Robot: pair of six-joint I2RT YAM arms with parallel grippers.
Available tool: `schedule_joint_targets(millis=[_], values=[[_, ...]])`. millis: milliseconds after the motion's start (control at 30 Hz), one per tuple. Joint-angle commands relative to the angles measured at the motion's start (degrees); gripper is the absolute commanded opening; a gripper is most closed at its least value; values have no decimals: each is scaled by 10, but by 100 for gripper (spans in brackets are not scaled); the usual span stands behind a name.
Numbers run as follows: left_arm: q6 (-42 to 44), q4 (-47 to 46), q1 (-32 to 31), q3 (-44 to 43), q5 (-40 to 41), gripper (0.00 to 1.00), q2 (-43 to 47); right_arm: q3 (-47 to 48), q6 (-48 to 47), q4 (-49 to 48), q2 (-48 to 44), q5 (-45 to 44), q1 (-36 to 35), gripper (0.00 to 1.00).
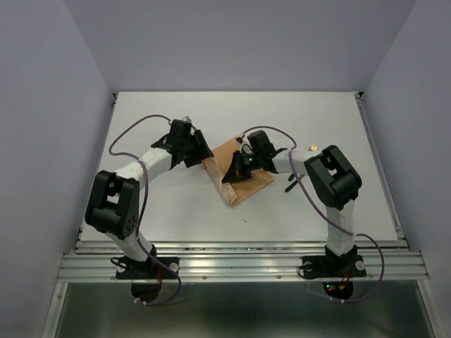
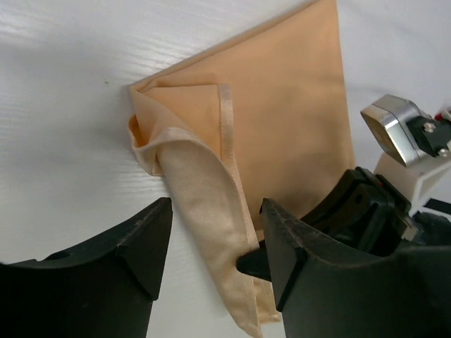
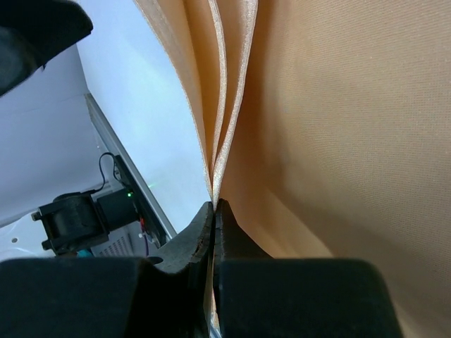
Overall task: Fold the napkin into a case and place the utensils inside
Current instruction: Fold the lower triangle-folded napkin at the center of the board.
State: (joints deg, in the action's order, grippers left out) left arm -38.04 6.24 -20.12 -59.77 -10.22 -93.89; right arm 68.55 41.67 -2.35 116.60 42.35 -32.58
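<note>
Napkin (image 2: 296,105) folding in hand: right end effector (image 3: 214,208) pinches the layered edge; left end effector (image 2: 216,215), open, hovers at ten o'clock. Next likely: grasp the curled flap (image 2: 204,190).

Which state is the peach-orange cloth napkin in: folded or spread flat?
Folded. The peach-orange cloth napkin lies in layers, one hemmed corner turned over; the right hand pinches several stacked edges.

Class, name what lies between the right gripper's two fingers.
An edge of the napkin lies there, pinched in the shut right gripper; the right wrist view shows it.
</note>
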Motion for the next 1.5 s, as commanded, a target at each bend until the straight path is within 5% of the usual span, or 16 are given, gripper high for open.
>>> schedule_joint_targets(millis=[0, 333, 1033, 1467], values=[[-2, 19, -16, -10, -22, 69, 26, 3, 4, -39, -26, -2, 4, 1], [-19, 147, -56, -123, 8, 66, -82, -1, -3, -38, -30, -11, 4, 1], [-36, 161, -86, -156, 14, 63, -141, -14, -41, -35, -30, -31, -6, 1], [-37, 157, -87, -152, 59, 61, -72, -17, -30, -51, -32, -29, -6, 1]])
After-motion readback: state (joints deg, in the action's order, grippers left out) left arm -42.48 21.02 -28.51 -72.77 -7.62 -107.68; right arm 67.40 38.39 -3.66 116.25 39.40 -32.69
